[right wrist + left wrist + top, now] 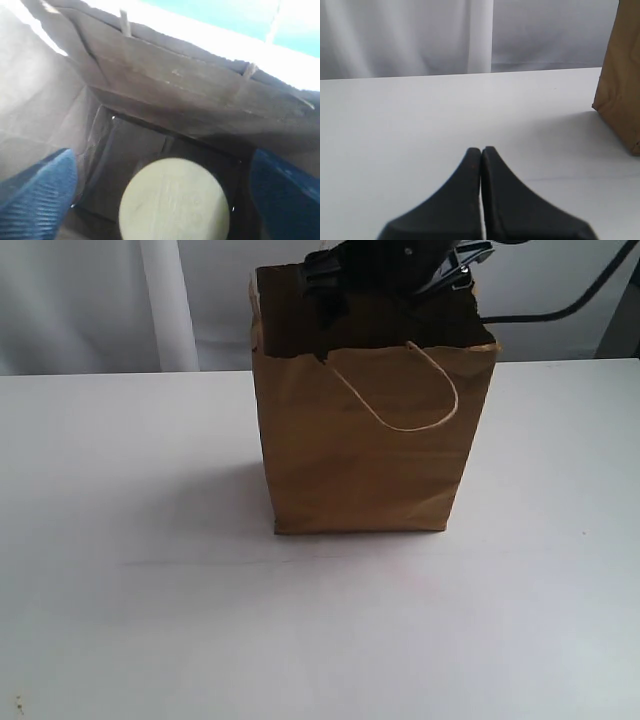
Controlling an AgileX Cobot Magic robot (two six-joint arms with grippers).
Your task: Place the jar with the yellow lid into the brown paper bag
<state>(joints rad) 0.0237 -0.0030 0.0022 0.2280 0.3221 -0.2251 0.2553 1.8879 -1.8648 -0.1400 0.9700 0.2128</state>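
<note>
The brown paper bag (370, 440) stands upright on the white table, its cord handle hanging down its front. My right arm (390, 265) reaches down into the bag's open top. In the right wrist view the yellow-lidded jar (174, 200) stands on the bag's dark floor, showing only its round pale-yellow lid. My right gripper (162, 165) is open inside the bag, and its blue fingers (42, 190) stand wide on either side of the lid without touching it. My left gripper (481, 150) is shut and empty, low over the table, with the bag (620, 75) off to one side.
The white table (150, 540) spreads around the bag. A pale curtain (100, 300) hangs behind it, and a black cable (560, 310) runs at the back right. The bag's inner walls (165, 95) close in round my right gripper.
</note>
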